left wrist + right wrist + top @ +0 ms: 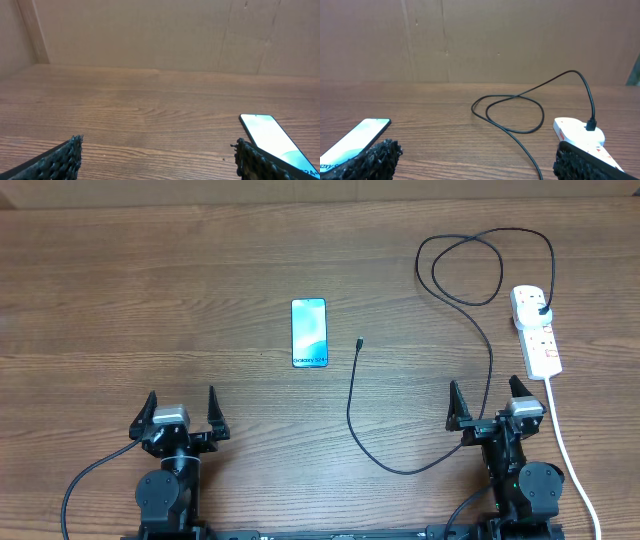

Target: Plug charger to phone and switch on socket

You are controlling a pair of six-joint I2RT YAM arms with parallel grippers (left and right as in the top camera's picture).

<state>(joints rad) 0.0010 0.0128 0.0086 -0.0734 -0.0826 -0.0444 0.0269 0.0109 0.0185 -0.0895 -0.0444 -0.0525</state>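
Phone (309, 333) lies flat mid-table, long axis near-far, with the "Galaxy S24" band at the robot-side end. Charger (351, 395) tip sits just right of it, not touching, pointing away. Its plug sits in the far outlet of the socket (536, 330). Only the right wrist view shows the cable arching up to the plug. Left gripper (181, 392) and right gripper (484, 385): jaws spread, empty.

The overhead view looks straight down from well above, taking in the whole bench (150, 270). Each wrist view sits raised over the bench, facing forward toward the back wall (150, 35), with its own fingertips (62, 162) in the lower corners. All three views share the phone (309, 333); overhead and right wrist share the socket (536, 330) and charger (491, 360).
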